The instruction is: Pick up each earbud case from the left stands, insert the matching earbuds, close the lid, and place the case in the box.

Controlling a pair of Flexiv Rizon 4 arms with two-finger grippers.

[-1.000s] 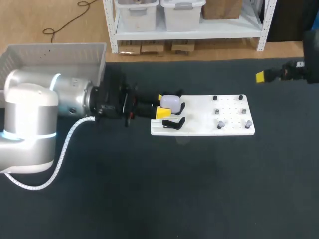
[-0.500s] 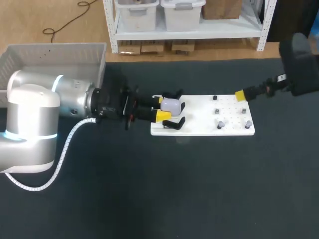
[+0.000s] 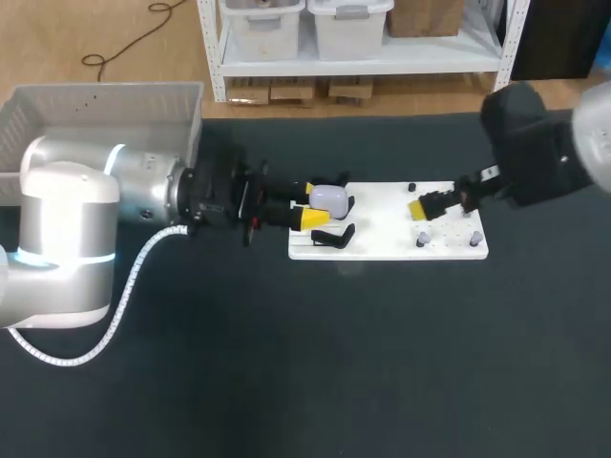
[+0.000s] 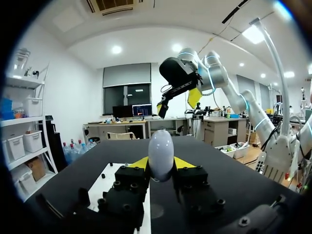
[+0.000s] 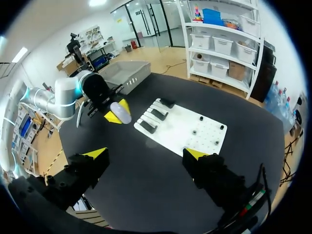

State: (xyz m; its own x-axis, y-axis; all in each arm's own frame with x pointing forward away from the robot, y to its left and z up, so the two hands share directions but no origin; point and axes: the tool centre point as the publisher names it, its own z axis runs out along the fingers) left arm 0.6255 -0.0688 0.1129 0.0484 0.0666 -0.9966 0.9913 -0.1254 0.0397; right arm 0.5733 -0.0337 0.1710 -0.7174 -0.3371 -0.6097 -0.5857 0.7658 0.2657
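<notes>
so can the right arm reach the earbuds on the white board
Likely yes: its open jaws hang above the board by the earbuds, nothing between; the left arm is at the other end.

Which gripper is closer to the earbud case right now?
Left. The left gripper holds the earbud case between its fingers at the stand end of the white board. The right gripper is open over its peg end, well apart from the case.
</notes>
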